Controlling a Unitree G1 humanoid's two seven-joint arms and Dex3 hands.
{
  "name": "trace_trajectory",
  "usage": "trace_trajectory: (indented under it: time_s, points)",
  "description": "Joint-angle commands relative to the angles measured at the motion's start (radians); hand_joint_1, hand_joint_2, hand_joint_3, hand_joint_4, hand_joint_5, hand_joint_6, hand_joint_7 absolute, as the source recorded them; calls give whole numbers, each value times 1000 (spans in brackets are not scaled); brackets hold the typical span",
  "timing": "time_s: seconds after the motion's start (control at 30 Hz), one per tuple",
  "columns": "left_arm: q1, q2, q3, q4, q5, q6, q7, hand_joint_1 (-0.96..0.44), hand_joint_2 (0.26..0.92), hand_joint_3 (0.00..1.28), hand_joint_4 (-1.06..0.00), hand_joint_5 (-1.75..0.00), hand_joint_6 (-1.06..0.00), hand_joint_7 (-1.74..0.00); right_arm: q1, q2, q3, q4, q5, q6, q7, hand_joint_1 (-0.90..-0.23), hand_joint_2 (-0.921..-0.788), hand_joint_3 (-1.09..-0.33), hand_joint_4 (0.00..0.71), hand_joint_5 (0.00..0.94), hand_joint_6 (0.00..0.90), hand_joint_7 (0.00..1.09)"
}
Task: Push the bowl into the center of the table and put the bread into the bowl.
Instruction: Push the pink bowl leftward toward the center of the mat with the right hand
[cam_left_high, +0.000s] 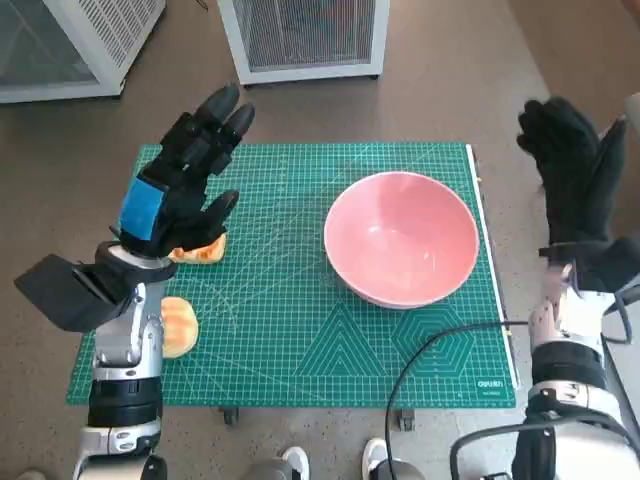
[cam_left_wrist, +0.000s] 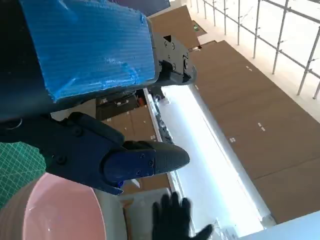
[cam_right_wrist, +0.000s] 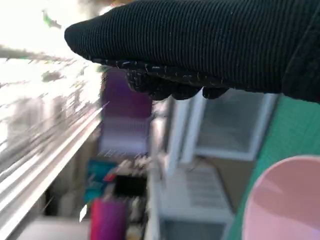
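Note:
An empty pink bowl (cam_left_high: 401, 237) stands on the green cutting mat (cam_left_high: 300, 330), right of its middle; its rim also shows in the left wrist view (cam_left_wrist: 55, 210) and the right wrist view (cam_right_wrist: 285, 200). Two pieces of bread lie at the mat's left side: one (cam_left_high: 198, 250) partly hidden under my left hand, another (cam_left_high: 178, 326) beside my left forearm. My left hand (cam_left_high: 185, 175) hovers raised over the left part of the mat, fingers spread, holding nothing. My right hand (cam_left_high: 575, 180) is lifted beyond the mat's right edge, fingers apart and empty.
Two white cabinets with vented fronts (cam_left_high: 305, 35) (cam_left_high: 70, 40) stand on the brown floor behind the table. A black cable (cam_left_high: 440, 345) loops over the mat's front right corner. A person's white shoes (cam_left_high: 380, 455) show below the table's front edge.

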Motion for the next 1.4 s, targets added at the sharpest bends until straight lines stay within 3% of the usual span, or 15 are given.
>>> trace_trajectory:
  time_s: [0.03,0.3,0.47,0.73,0.93,1.4]
  points:
    - [3,-1,0,5,10,-17,9,-680,921,456,-277,-1,-219,-201,0,0,0,82,-30,63,-53,-568,-921,-804,142,5,40,330]
    - [2,4,3,5,6,-15,9,-677,921,456,-278,-1,-217,-203,11,21,14,134,-72,161,-86,-572,-921,-818,129,0,68,274]
    - [2,8,6,2,3,-13,8,-678,921,455,-278,-1,-217,-205,16,57,37,143,-107,217,-109,-574,-921,-826,133,2,82,252]
    - [4,13,9,-5,-1,-7,7,-679,921,454,-278,-1,-217,-206,19,120,54,141,-131,253,-117,-583,-921,-826,140,5,89,237]
    - [9,18,11,-11,-1,-7,5,-679,921,454,-278,-1,-216,-207,17,161,49,139,-124,261,-103,-608,-921,-824,152,9,99,231]
    - [20,33,17,-22,-9,0,-4,-663,921,457,-277,0,-217,-207,-14,251,13,132,-92,284,-75,-591,-921,-815,154,5,115,222]
